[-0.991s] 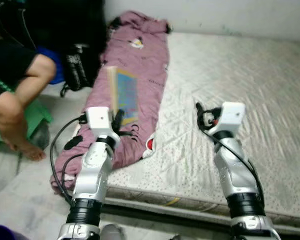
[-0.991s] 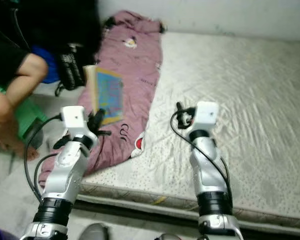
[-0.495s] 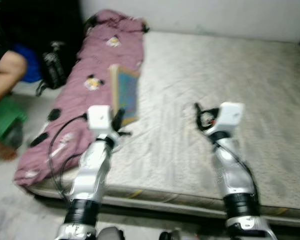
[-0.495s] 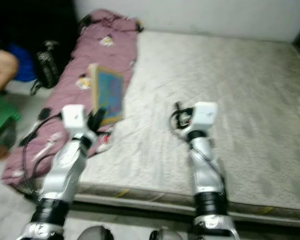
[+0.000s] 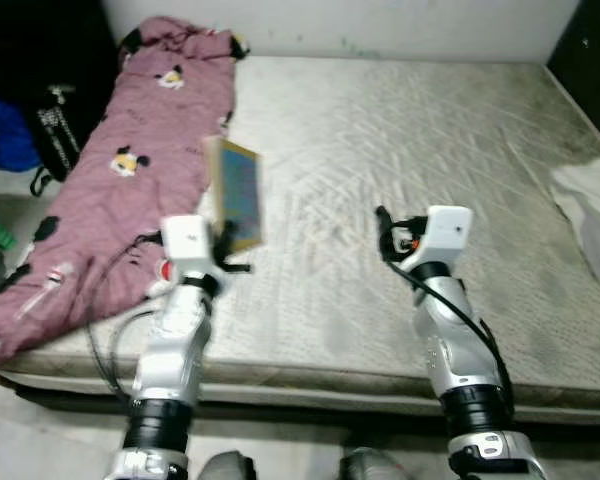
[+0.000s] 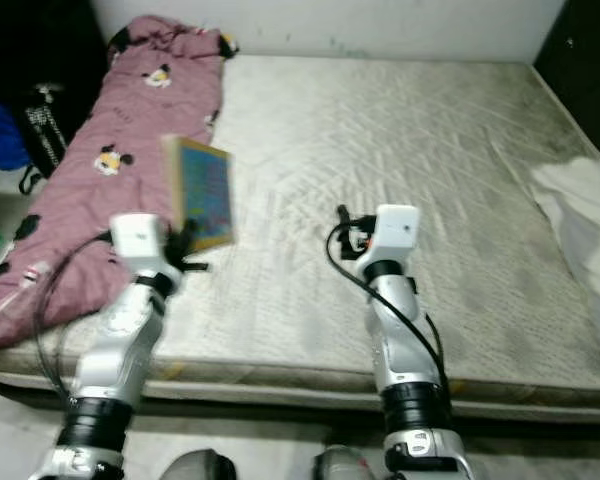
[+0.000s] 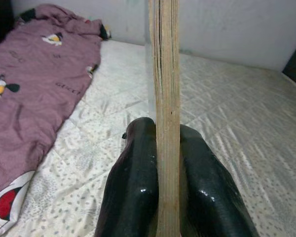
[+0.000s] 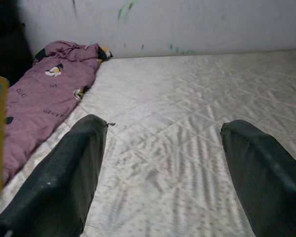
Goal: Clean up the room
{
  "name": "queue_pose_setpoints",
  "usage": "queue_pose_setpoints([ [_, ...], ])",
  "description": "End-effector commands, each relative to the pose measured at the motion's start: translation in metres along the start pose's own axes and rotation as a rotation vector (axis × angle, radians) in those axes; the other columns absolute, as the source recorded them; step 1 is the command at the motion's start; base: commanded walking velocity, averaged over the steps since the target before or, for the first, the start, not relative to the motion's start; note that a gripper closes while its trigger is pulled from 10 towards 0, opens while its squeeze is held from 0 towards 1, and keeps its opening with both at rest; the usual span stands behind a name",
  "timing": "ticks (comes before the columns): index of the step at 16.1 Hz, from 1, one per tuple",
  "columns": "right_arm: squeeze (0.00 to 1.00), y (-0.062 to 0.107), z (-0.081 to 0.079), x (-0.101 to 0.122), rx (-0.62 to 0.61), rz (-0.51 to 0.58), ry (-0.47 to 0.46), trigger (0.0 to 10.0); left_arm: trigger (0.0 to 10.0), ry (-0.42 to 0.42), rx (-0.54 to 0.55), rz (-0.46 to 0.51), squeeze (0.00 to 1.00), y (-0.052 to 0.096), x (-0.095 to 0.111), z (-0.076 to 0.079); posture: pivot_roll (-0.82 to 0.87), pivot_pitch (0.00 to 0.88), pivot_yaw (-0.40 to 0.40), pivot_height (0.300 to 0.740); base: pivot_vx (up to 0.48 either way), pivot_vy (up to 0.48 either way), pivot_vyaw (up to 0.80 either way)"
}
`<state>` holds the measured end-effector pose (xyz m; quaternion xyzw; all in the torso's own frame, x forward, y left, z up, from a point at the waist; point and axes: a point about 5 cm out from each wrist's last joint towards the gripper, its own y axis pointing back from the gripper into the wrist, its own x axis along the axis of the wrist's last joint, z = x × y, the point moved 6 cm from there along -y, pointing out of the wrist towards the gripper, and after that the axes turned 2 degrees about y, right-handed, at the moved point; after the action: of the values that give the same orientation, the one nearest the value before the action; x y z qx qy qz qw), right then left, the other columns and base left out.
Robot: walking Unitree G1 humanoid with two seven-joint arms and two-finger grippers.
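My left gripper (image 5: 228,246) is shut on a thin book (image 5: 236,192) with a blue and yellow cover, held upright on its edge above the left part of the mattress (image 5: 400,140). In the left wrist view the book's page edge (image 7: 165,98) runs straight up between the two black fingers (image 7: 135,182). My right gripper (image 5: 384,222) hovers open over the middle of the mattress, nothing between its fingers (image 8: 74,168). A pink cartoon-print blanket (image 5: 100,190) lies crumpled along the mattress's left side.
A white cloth (image 5: 590,200) lies at the right edge of the mattress. A black bag (image 5: 65,120) and a blue item (image 5: 5,145) sit on the floor to the left, against the dark wall. A white wall (image 5: 360,25) borders the far side.
The camera has swung to the right: the person at left has left the picture and the white cloth at right has come in. The book stays gripped in my left gripper.
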<state>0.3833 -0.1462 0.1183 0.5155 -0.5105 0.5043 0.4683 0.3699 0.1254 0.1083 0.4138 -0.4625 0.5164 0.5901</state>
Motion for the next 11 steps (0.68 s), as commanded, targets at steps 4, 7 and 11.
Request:
queue_pose_setpoints([
  [4, 0.00, 0.0006, 0.0087, 0.0019, -0.018, 0.005, 0.016, 10.0, 10.0, -0.001, -0.044, 0.040, 0.00, -0.0032, 0.0101, 0.0157, -0.04, 0.055, 0.023, 0.740, 0.000, -0.329, 0.00],
  [7, 0.00, 0.0006, 0.0087, 0.0023, -0.017, 0.007, 0.021, 10.0, 10.0, 0.001, -0.042, 0.040, 0.00, -0.0034, 0.0100, 0.0159, -0.04, 0.054, 0.021, 0.740, 0.000, -0.342, 0.00],
  [11, 0.00, 0.0002, 0.0089, 0.0024, -0.015, 0.007, 0.024, 10.0, 10.0, 0.002, -0.042, 0.043, 0.00, -0.0036, 0.0101, 0.0168, -0.04, 0.054, 0.019, 0.740, 0.000, -0.333, 0.00],
])
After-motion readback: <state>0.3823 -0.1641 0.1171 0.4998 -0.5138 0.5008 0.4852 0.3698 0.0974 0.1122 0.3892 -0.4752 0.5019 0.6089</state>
